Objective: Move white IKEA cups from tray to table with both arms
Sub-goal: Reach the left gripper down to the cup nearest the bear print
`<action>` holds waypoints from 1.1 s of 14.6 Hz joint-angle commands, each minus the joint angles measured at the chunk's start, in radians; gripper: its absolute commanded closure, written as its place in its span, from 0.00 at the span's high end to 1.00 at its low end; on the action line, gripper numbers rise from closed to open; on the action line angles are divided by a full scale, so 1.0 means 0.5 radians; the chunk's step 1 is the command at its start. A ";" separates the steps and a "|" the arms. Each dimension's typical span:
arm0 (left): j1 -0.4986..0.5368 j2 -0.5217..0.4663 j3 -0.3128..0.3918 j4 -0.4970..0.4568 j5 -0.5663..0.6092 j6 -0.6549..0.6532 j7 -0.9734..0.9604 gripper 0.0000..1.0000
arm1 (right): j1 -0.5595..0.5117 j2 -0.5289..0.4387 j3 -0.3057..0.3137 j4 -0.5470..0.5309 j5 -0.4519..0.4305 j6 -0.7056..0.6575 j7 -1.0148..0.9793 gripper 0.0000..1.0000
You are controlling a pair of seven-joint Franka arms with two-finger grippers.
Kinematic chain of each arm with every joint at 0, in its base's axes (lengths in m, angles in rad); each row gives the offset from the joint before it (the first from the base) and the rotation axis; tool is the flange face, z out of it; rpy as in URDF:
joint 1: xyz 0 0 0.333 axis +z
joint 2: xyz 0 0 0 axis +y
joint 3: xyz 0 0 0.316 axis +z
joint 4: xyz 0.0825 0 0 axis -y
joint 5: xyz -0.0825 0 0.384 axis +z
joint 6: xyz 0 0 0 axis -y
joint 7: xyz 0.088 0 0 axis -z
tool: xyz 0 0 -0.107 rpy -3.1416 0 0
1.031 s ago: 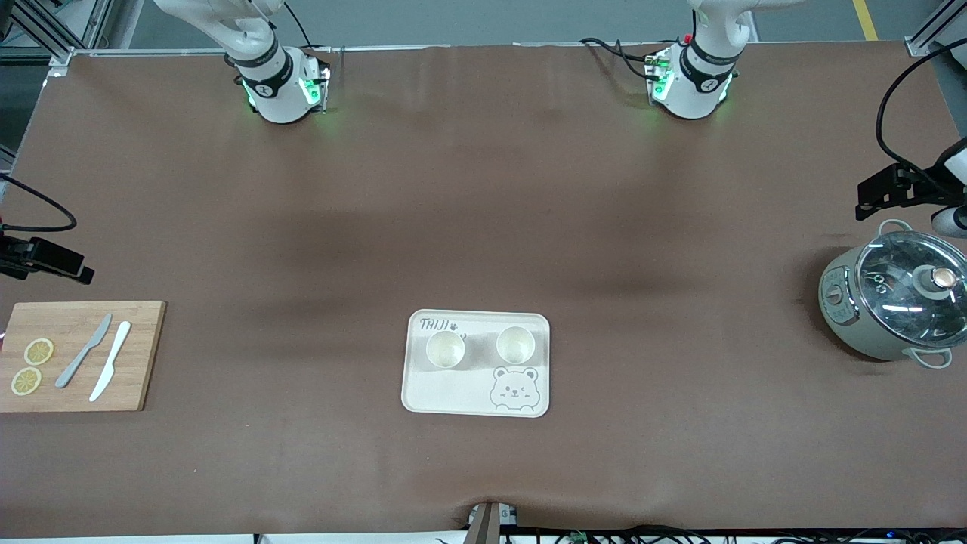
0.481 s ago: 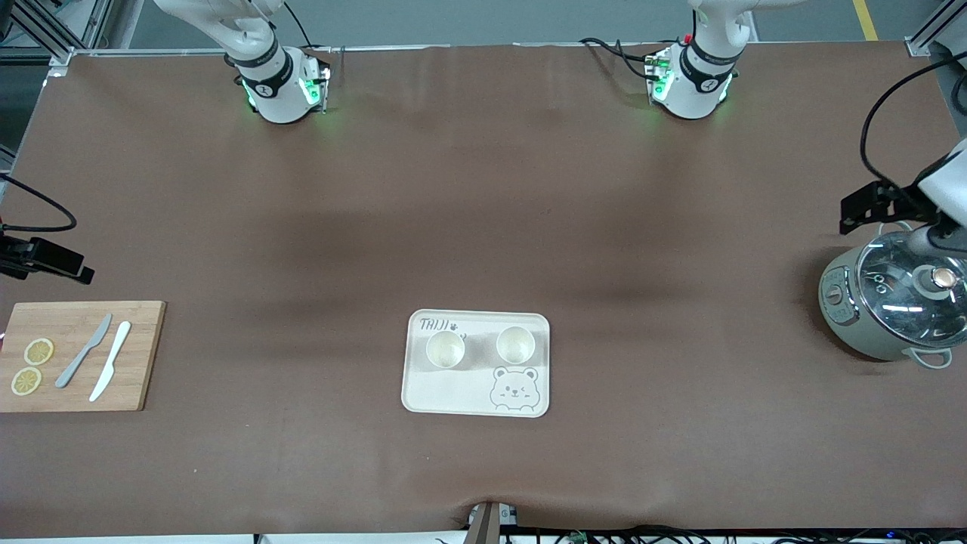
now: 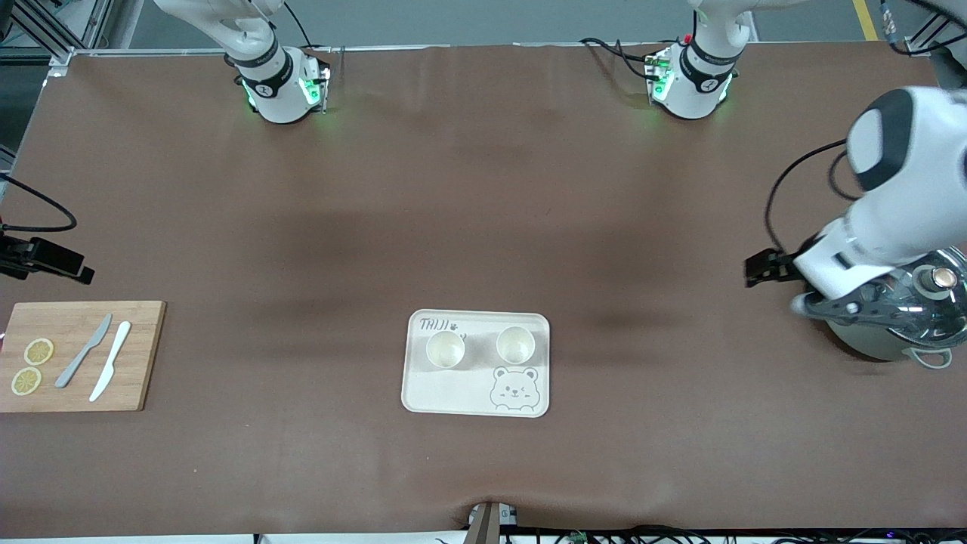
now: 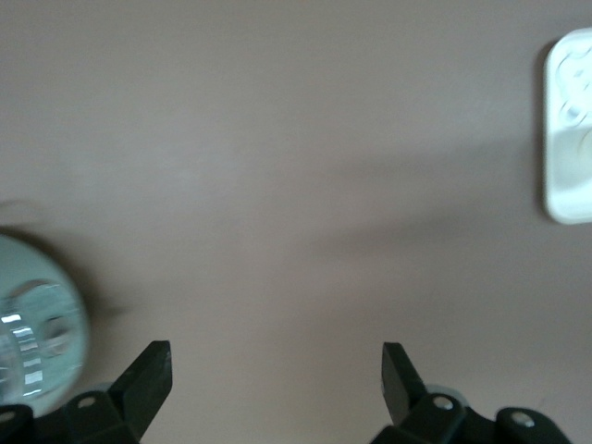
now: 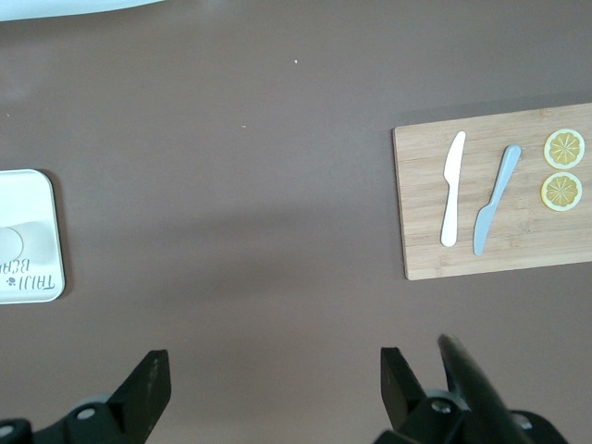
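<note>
so both white cups (image 3: 480, 347) sit side by side on the tray (image 3: 453, 397) at mid-desk (image 3: 483, 189); the left pincer (image 4: 276, 379), open and empty, hangs over bare table between the pot (image 3: 891, 321) and the tray, nearer the tray than the open right pincer (image 5: 268, 384) by the cutting board (image 3: 75, 355).

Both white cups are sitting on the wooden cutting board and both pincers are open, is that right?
Not quite. The front view shows both white cups sitting on the tray, not on the wooden cutting board. The rest holds: the left pincer and right pincer are open.
</note>
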 commanded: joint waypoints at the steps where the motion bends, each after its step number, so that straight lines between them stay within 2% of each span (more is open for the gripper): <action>1: -0.039 0.077 -0.128 0.080 0.063 0.098 -0.247 1.00 | -0.026 -0.039 0.018 -0.034 0.005 0.002 -0.021 1.00; 6: -0.327 0.325 -0.162 0.368 0.284 0.098 -0.787 1.00 | -0.026 -0.039 0.018 -0.034 0.005 0.005 -0.021 1.00; 14: -0.655 0.748 -0.144 0.745 0.275 0.101 -0.886 1.00 | -0.029 -0.039 0.015 -0.034 0.005 0.002 -0.021 1.00; 16: -0.769 0.850 -0.089 0.819 0.275 0.150 -0.904 1.00 | -0.029 -0.039 0.015 -0.034 0.002 -0.001 -0.018 1.00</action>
